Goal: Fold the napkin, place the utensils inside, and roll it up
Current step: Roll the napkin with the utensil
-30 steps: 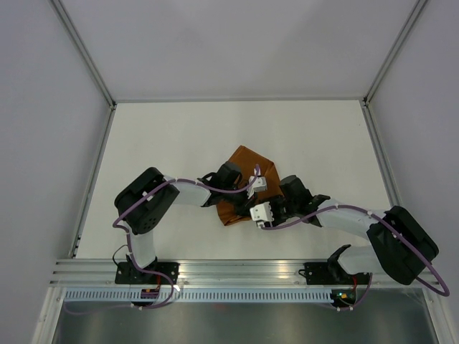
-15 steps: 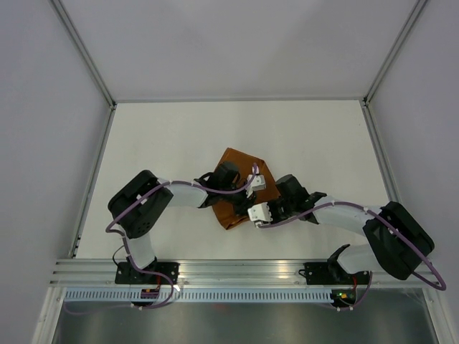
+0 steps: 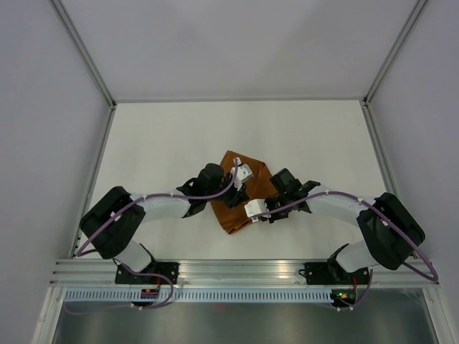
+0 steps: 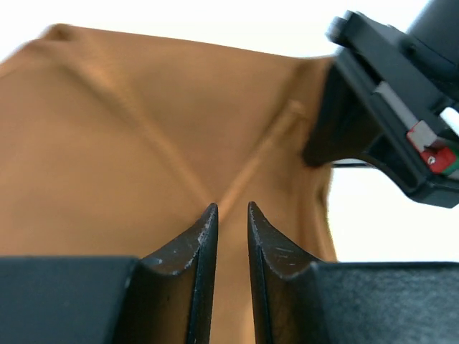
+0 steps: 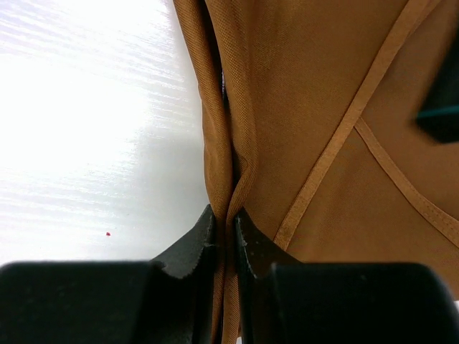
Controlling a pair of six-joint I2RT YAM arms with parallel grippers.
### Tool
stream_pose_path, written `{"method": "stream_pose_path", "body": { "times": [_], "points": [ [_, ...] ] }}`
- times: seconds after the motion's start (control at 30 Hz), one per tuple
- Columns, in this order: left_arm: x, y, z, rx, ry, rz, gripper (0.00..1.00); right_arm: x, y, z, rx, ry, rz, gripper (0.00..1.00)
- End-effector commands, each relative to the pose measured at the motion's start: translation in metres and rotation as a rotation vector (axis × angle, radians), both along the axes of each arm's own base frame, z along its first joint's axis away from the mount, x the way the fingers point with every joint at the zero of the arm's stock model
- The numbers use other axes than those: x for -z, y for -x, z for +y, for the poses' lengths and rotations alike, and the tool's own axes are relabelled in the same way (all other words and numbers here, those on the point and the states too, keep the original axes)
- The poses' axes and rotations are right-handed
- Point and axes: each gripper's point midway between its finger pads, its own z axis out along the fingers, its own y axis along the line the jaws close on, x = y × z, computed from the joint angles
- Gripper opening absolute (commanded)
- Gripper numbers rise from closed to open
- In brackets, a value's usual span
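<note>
The rust-orange napkin [image 3: 237,211] lies folded at the middle of the white table, with stitched hems crossing its top layer [image 5: 337,136]. My right gripper [image 3: 259,212] is shut on the napkin's bunched folded edge [image 5: 224,213], the cloth squeezed between both fingers. My left gripper [image 3: 235,192] hovers over the napkin's flat face [image 4: 107,143]. Its jaws [image 4: 231,208] stand a narrow gap apart, with only cloth showing beyond them. The right gripper's black body [image 4: 387,122] shows at the cloth's far corner. No utensils are in view.
White table [image 3: 158,143] with metal rails along its left [image 3: 93,172] and right [image 3: 380,165] sides. Purple cables run along both arms. Bare white table surface [image 5: 93,129] lies beside the gripped edge.
The right gripper has closed on the napkin's edge. The left arm has swung higher and reached further across the cloth, its jaws parting slightly. The napkin has shifted a little left.
</note>
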Motion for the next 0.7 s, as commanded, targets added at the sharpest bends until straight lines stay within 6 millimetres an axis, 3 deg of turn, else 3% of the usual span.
{"method": "stream_pose_path", "body": {
  "times": [0.0, 0.07, 0.1, 0.13, 0.2, 0.23, 0.37, 0.43, 0.47, 0.5, 0.67],
  "points": [
    [-0.037, -0.039, 0.026, -0.306, 0.089, -0.108, 0.27, 0.001, 0.016, -0.005, -0.001, 0.047, 0.120, 0.07],
    [-0.060, -0.043, 0.037, -0.373, 0.141, -0.157, 0.28, 0.002, 0.014, -0.004, 0.000, 0.063, 0.143, 0.07],
    [-0.060, -0.045, 0.049, -0.439, 0.139, -0.159, 0.29, 0.003, 0.019, -0.005, -0.006, 0.076, 0.173, 0.06],
    [-0.077, -0.047, 0.058, -0.483, 0.174, -0.194, 0.31, 0.008, 0.021, -0.006, -0.004, 0.092, 0.205, 0.06],
    [-0.082, -0.047, 0.074, -0.558, 0.184, -0.214, 0.33, 0.005, 0.022, -0.005, -0.010, 0.108, 0.248, 0.06],
    [-0.099, -0.045, 0.081, -0.580, 0.225, -0.240, 0.35, 0.010, 0.023, -0.005, -0.012, 0.125, 0.276, 0.06],
    [-0.115, -0.038, 0.102, -0.632, 0.251, -0.286, 0.37, 0.009, 0.013, 0.001, -0.005, 0.151, 0.335, 0.05],
    [-0.111, -0.035, 0.113, -0.656, 0.232, -0.296, 0.37, 0.016, 0.017, -0.003, 0.002, 0.183, 0.413, 0.04],
    [-0.123, -0.033, 0.119, -0.677, 0.268, -0.321, 0.37, 0.011, 0.009, 0.003, 0.001, 0.175, 0.415, 0.04],
    [-0.119, -0.029, 0.123, -0.676, 0.273, -0.328, 0.37, 0.011, 0.011, -0.001, 0.006, 0.193, 0.451, 0.04],
    [-0.126, -0.012, 0.129, -0.615, 0.306, -0.377, 0.37, 0.017, -0.002, 0.004, 0.029, 0.225, 0.552, 0.03]
  ]
}}
